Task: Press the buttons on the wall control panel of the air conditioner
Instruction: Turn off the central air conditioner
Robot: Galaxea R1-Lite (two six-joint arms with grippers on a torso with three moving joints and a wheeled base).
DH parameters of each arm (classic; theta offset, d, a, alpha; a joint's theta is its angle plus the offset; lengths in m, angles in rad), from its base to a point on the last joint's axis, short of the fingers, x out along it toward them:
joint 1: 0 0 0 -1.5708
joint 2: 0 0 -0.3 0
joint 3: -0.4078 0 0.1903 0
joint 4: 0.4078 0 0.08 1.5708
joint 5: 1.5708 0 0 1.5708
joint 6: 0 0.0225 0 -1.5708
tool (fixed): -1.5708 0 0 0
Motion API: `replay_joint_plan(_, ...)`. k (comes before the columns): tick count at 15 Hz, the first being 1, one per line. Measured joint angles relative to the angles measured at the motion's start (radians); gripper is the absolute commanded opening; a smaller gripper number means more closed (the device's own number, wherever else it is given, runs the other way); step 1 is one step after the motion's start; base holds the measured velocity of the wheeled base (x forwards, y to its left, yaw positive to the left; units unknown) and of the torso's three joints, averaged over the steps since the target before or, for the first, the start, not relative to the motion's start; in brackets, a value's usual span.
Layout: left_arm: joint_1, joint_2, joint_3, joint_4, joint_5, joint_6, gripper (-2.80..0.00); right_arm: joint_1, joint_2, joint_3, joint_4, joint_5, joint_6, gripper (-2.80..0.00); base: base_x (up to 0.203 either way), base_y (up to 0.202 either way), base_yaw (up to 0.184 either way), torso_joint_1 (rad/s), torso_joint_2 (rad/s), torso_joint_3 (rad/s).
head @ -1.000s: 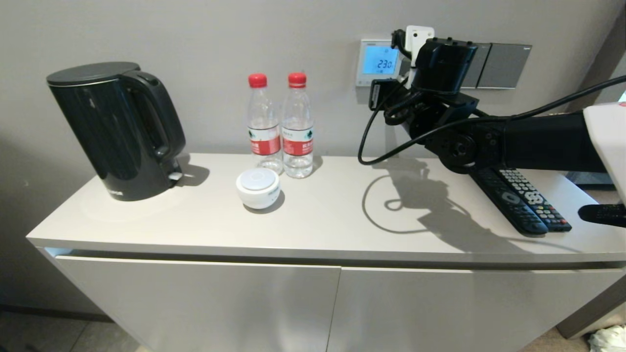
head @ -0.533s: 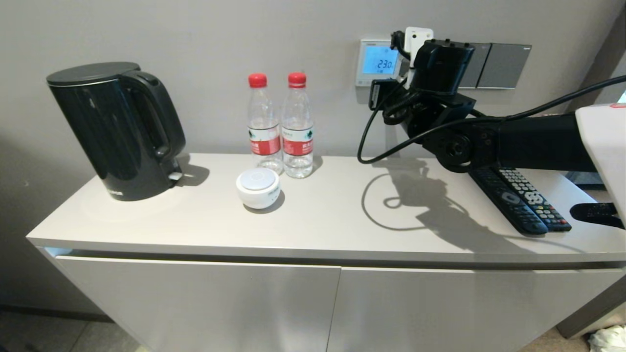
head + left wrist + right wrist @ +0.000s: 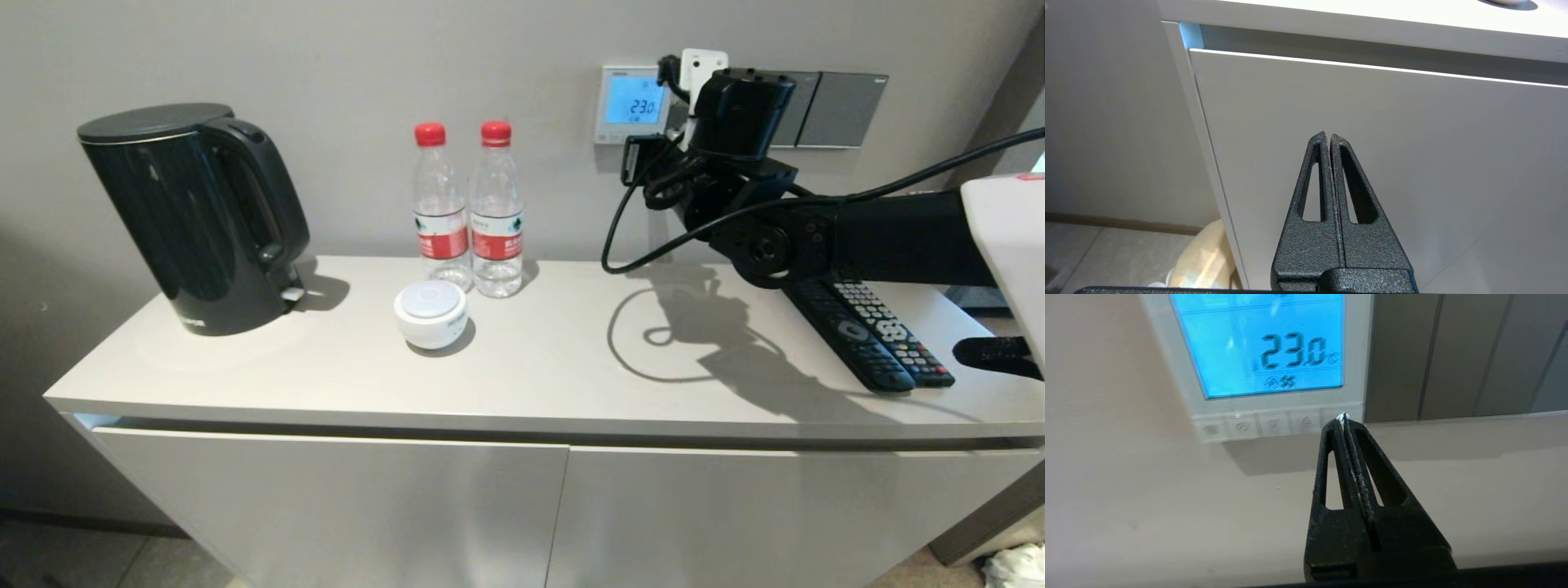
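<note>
Fingers of our right end effector (image 3: 1344, 418) are pressed together, tip at the far-right key of the buttons (image 3: 1274, 424); contact can't be told. We judge we're on the pressing step; next needs a short push fwd into the wall. Rest of the row runs leftward from the tip, w/ the air conditioner's wall control panel (image 3: 1261, 351) screen just above, reading 23.0. Left end effector (image 3: 1329, 139), also closed, hangs by the table (image 3: 1372, 28) front.
</note>
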Motion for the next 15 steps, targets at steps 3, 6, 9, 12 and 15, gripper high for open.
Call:
replay_joint_plan(3,0.000,0.000,0.000,0.000,-0.001,0.000,-2.80,-0.011,0.000,0.002,0.001,0.000,0.000,-2.80,0.000,0.000,0.000,0.000,0.00,0.000)
replay_joint_plan(6,0.000,0.000,0.000,0.000,0.000,0.000,-2.80,-0.014,0.004,-0.014,0.009,0.002,-0.001,-2.80,0.000,0.000,0.000,0.000,0.00,0.000)
replay_joint_plan(9,0.000,0.000,0.000,0.000,0.000,0.000,-2.80,-0.013,0.018,-0.031,0.012,0.002,-0.001,-2.80,0.000,0.000,0.000,0.000,0.00,0.000)
replay_joint_plan(12,0.000,0.000,0.000,0.000,0.000,0.000,-2.80,-0.012,0.040,-0.059,0.013,0.002,-0.003,-2.80,0.000,0.000,0.000,0.000,0.00,0.000)
replay_joint_plan(15,0.000,0.000,0.000,0.000,0.000,0.000,-2.80,-0.012,0.063,-0.089,0.018,0.001,-0.014,-2.80,0.000,0.000,0.000,0.000,0.00,0.000)
